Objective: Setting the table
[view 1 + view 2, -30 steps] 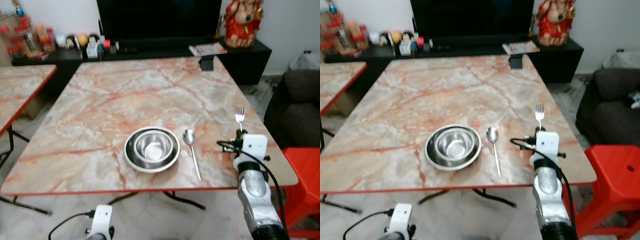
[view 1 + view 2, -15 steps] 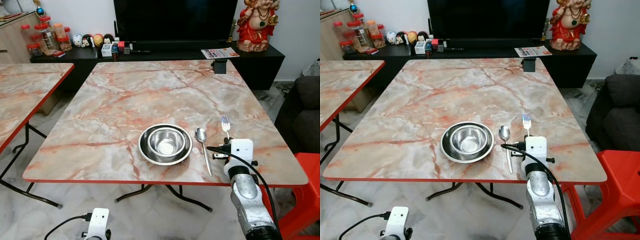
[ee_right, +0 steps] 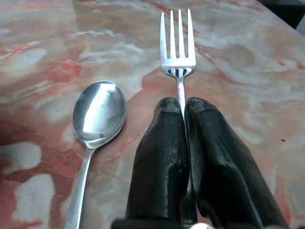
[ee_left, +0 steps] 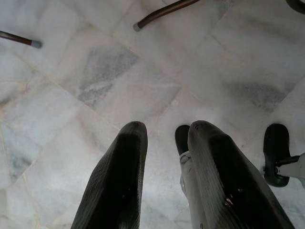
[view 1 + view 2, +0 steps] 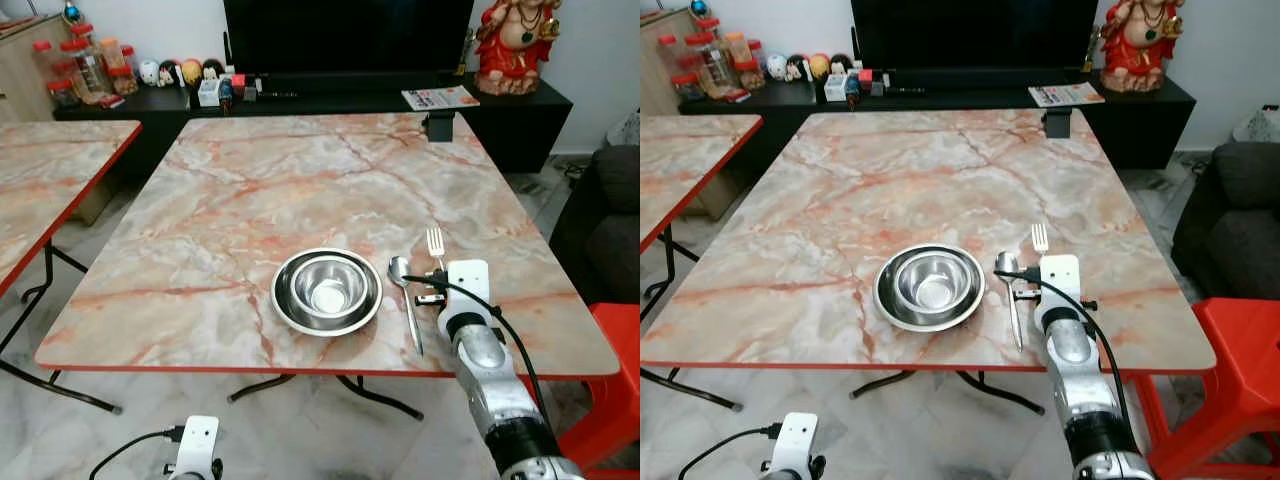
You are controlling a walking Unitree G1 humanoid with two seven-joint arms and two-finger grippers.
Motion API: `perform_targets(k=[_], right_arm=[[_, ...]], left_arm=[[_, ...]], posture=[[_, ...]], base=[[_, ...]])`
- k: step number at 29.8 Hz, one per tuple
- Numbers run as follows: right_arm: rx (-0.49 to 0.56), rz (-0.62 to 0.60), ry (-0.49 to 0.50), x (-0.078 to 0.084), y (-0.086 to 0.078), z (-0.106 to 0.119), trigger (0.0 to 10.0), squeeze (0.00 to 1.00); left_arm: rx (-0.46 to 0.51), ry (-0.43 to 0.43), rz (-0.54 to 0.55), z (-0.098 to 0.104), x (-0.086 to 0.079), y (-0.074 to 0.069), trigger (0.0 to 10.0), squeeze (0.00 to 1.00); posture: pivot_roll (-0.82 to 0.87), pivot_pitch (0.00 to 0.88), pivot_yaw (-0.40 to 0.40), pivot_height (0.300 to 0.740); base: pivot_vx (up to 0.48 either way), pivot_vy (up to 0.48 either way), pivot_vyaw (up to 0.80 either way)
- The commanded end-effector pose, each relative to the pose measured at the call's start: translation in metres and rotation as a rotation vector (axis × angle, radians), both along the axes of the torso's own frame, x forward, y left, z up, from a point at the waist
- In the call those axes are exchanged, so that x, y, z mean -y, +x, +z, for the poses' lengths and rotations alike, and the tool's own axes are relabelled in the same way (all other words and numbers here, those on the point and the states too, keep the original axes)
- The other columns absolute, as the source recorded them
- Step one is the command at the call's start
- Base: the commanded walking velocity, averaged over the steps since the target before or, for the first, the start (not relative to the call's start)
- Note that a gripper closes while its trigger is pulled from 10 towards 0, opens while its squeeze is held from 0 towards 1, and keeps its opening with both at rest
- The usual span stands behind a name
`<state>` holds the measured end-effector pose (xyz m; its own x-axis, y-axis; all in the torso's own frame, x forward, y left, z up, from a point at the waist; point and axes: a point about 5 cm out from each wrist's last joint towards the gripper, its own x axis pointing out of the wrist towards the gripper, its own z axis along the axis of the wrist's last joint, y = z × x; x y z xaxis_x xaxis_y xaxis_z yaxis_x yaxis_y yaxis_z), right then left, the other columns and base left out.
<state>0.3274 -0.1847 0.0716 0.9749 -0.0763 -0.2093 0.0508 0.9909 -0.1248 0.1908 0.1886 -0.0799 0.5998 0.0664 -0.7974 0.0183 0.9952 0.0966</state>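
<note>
- The right gripper [image 3: 183,143] has its two black fingers squeezed tight on the thin silver metal fork [image 3: 177,45], so it can lay it down.
- The prongs stick out past the fingertips, beside the shiny silver spoon [image 3: 97,114].
- The head view adds the round steel bowl [image 5: 327,290] on the pink marble table [image 5: 250,200].
- The left gripper [image 4: 164,157] hangs over the floor, fingers apart and holding nothing.

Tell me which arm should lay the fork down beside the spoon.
Right. The right hand already grips the fork over the table, just to the right of the spoon and bowl. The left hand hangs low over the floor.
</note>
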Motion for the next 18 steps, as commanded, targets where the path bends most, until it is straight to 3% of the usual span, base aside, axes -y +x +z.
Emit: perform_targets(k=[1,18], right_arm=[[-0.017,-0.008,0.021,0.001,0.000,-0.001,10.0,0.00],[-0.102,-0.026,0.052,0.001,-0.017,-0.021,10.0,0.00]], left_arm=[[-0.023,-0.001,0.001,-0.002,-0.002,-0.004,10.0,0.00],[-0.035,-0.012,-0.015,-0.003,-0.001,-0.005,10.0,0.00]], posture=[[-0.11,0.000,0.020,0.740],[-0.11,0.000,0.028,0.740]], base=[[0.000,0.000,0.00],[0.000,0.000,0.00]])
